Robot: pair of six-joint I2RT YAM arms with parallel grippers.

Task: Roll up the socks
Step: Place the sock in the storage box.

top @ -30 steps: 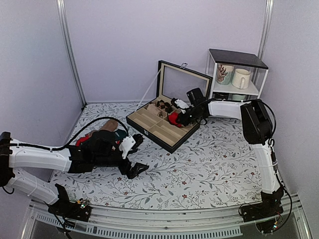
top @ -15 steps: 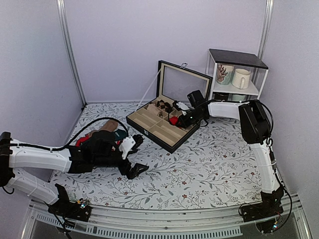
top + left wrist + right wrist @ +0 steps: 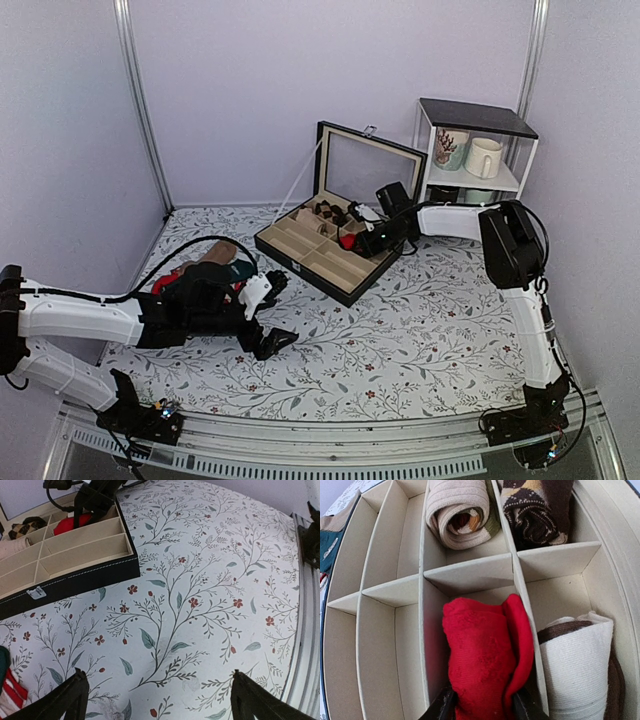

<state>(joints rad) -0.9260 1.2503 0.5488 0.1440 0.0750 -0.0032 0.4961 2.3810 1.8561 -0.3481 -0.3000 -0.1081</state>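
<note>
The top view looks down from high behind both bases over the whole desk; the left wrist view sits low, facing forward past the left end effector, with the box far ahead of it; the right wrist view hangs close over the right end effector, the socks just ahead and large in its frame; all three views share the box.

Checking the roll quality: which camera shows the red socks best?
Right wrist: the red socks sit large in the frame, rolled, in a box compartment between the jaws. Top external shows only a small red patch; left wrist, a partly hidden red bit.
</note>
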